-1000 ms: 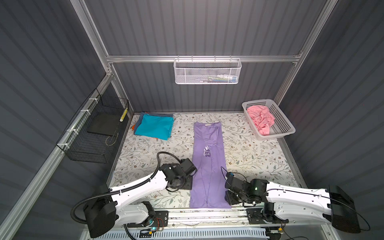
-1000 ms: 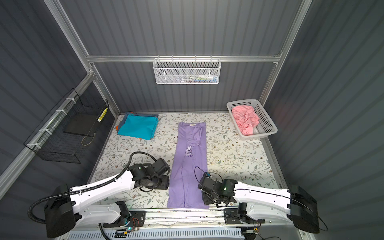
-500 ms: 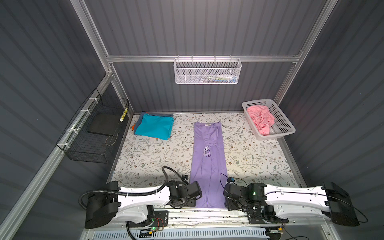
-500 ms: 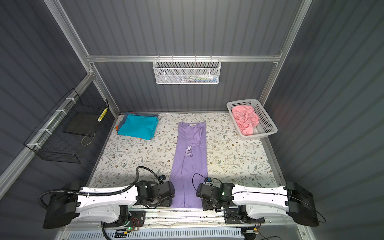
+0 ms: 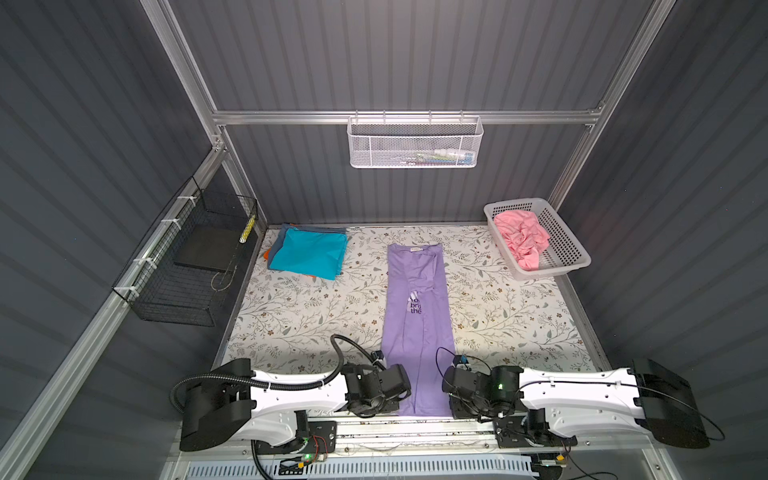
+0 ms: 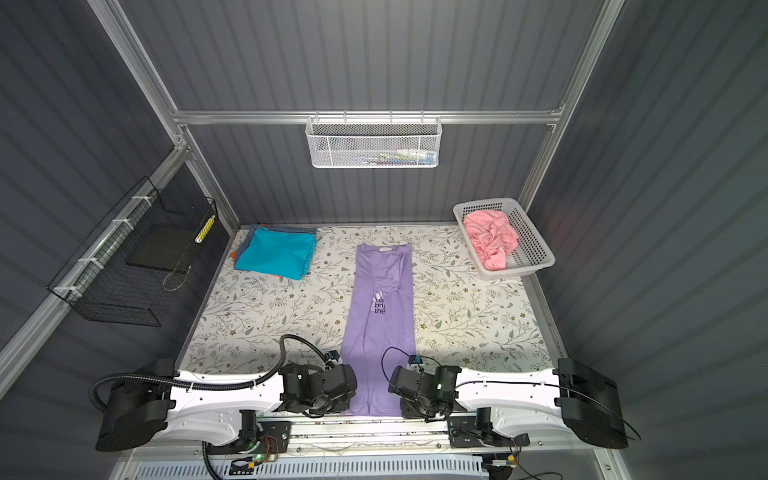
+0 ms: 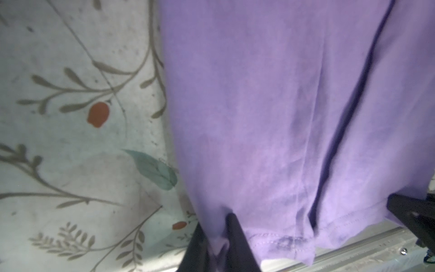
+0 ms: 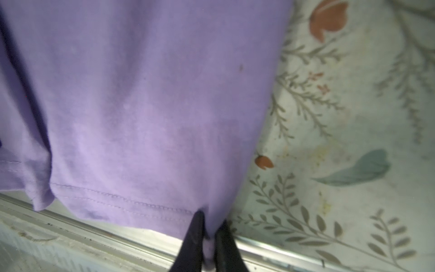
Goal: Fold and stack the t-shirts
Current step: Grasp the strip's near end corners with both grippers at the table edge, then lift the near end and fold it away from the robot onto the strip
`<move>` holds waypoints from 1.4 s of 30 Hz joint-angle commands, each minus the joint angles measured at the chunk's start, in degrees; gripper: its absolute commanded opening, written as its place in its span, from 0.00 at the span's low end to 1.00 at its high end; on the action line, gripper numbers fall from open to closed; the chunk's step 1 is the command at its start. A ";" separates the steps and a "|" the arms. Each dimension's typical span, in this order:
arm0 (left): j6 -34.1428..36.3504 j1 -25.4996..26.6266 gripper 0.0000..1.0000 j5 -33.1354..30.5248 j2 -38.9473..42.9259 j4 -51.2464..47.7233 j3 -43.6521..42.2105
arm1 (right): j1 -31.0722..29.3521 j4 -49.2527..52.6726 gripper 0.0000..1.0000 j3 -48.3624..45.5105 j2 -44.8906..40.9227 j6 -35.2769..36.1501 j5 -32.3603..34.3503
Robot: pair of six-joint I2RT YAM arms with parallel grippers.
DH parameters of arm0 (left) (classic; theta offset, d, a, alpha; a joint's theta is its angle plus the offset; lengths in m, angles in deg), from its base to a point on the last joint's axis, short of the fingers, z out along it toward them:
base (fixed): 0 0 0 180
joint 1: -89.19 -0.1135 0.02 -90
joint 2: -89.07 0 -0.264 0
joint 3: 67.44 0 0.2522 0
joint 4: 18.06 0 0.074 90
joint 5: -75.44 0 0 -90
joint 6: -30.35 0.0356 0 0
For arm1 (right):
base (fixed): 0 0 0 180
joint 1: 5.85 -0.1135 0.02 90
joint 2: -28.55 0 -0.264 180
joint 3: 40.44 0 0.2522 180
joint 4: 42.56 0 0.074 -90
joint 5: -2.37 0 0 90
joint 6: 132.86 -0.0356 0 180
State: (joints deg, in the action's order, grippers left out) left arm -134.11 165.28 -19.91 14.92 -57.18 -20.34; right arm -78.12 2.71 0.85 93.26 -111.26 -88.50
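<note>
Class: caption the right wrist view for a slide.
Right gripper pinching a hem corner of the lavender cotton t-shirt on the floral-print table cover.

L gripper [image 7: 215, 235], R gripper [image 8: 211, 220] now pinching lavender tee [image 5: 417, 332] hem

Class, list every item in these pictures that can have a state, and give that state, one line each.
lavender t-shirt: folded lengthwise into a long strip, lying flat, both near hem corners pinched.
stack of t-shirts: folded, teal one on top.
pink t-shirt: crumpled, unfolded, inside the basket.
white basket: upright, holding only the pink t-shirt.
left gripper: shut on one hem corner of the lavender t-shirt.
right gripper: shut on the other hem corner.
</note>
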 commanded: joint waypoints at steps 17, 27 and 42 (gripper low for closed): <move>25.58 -23.49 0.10 0.91 -13.45 -14.74 30.80 | 33.35 0.63 0.04 19.97 9.91 28.61 -14.82; 32.56 -36.60 0.10 7.00 -25.55 -10.85 40.87 | 46.13 -3.69 0.02 31.75 26.16 34.15 -21.19; 36.30 -42.57 0.10 13.67 -39.07 -8.33 52.20 | 53.02 -6.53 0.02 40.82 40.93 34.92 -24.66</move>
State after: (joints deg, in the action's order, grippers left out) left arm -100.03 123.93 -8.41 -22.80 -65.23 29.63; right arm -25.77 -3.30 39.69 133.17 -77.25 -111.86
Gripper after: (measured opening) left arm 0.096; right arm 0.061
